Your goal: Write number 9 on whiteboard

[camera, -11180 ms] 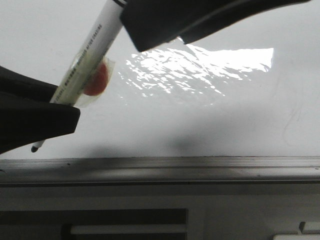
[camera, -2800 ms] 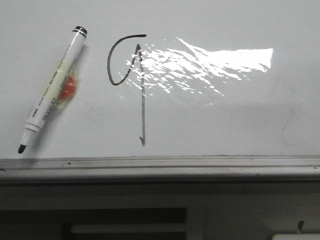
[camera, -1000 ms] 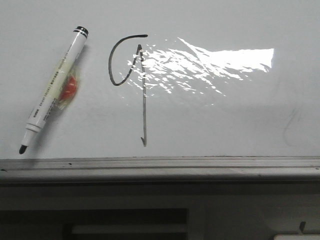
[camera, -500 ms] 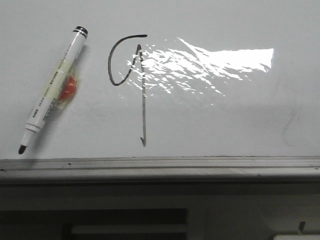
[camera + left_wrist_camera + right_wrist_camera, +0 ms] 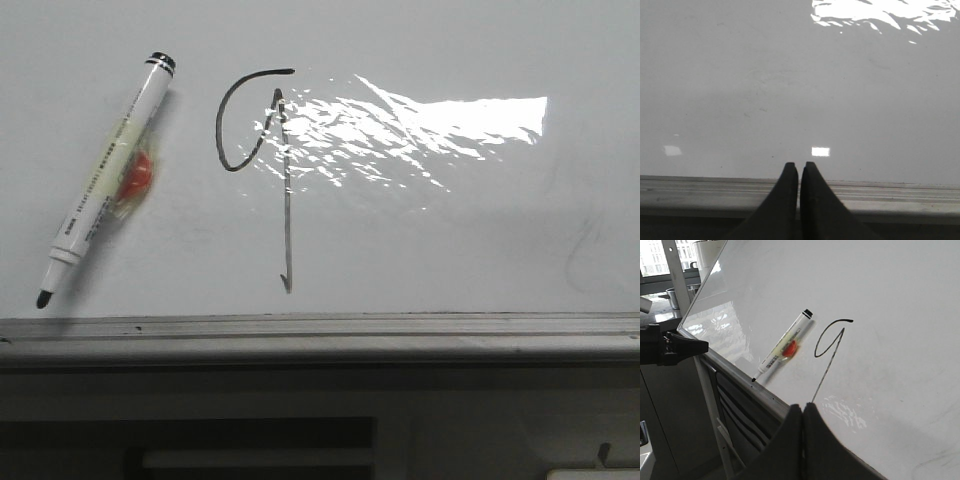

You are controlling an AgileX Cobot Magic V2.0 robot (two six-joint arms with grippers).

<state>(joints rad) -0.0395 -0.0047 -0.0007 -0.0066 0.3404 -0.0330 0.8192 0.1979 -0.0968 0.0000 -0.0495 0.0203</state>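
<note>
Nine drawn, marker lying loose on the board, both my grippers off it.

On my front camera the number 9 [image 5: 255,160] sits on the whiteboard [image 5: 450,250], its loop open at the top and its long stem running down to a small hook just above the grey edge rail [image 5: 320,328]. The uncapped marker [image 5: 104,181] lies tilted just left of the figure, tip toward the rail, an orange blob on its barrel. My left gripper [image 5: 799,172] has its fingers pressed together over the rail; my right gripper [image 5: 803,415] is likewise pinched together, holding nothing.
</note>
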